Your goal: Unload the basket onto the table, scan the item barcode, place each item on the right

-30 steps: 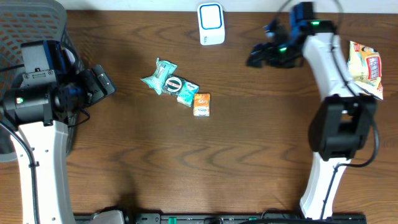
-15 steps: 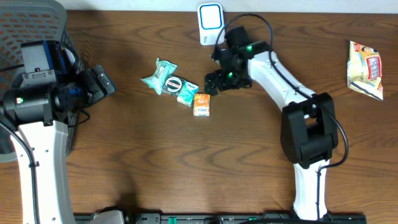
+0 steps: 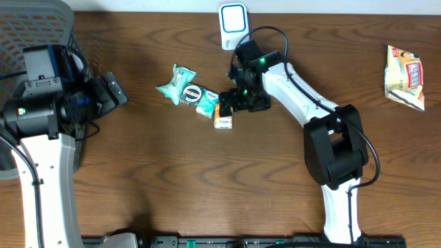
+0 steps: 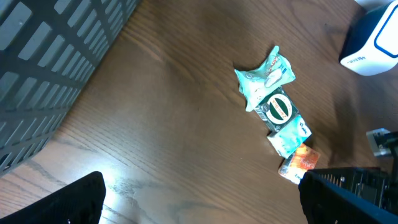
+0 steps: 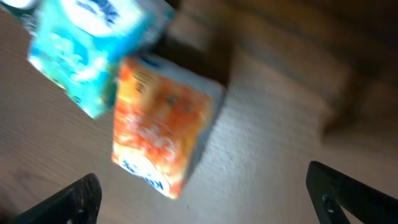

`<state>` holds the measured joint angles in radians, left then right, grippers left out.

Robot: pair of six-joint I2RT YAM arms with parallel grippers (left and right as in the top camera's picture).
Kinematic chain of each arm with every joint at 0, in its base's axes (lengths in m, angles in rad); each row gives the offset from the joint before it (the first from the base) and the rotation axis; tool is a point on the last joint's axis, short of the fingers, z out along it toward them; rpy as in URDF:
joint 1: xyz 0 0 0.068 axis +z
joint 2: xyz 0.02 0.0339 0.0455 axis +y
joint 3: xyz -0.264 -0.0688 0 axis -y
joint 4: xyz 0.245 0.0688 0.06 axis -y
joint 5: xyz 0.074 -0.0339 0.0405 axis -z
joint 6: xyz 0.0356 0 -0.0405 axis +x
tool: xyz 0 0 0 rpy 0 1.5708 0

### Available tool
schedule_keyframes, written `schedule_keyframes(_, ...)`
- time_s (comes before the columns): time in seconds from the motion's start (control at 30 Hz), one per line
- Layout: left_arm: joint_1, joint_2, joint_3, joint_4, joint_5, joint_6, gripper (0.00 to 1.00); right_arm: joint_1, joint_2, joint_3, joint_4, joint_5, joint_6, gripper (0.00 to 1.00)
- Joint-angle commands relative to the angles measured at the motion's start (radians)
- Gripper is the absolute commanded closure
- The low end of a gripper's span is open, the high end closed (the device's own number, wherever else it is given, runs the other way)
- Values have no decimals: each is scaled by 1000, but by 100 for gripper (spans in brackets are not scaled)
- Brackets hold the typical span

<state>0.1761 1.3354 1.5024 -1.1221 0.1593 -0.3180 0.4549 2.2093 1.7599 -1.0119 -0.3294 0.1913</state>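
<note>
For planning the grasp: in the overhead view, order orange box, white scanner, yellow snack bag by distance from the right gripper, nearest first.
1. orange box, beside the right gripper
2. white scanner, top edge
3. yellow snack bag, far right

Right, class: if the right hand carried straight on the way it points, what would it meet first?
Most likely the orange box, which lies ahead of the open right hand in its wrist view, beside the teal packet. That view is blurred, so how near it is stays unclear.
</note>
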Motion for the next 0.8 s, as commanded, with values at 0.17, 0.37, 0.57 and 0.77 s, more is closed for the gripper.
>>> schedule_keyframes(0.17, 4, 2, 22, -3, 5, -1, 2, -11, -161, -7, -102, 65, 66, 1)
schedule_keyframes(0.37, 4, 2, 22, -3, 5, -2, 3, 17, -324, -13, -191, 343, 183, 1)
schedule_keyframes(0.57, 4, 2, 22, -3, 5, -2, 2, 12, -345, -159, -63, 288, 182, 1)
schedule_keyframes(0.77, 4, 2, 22, -3, 5, -1, 2, -26, -344, -359, 196, 76, 151, 1)
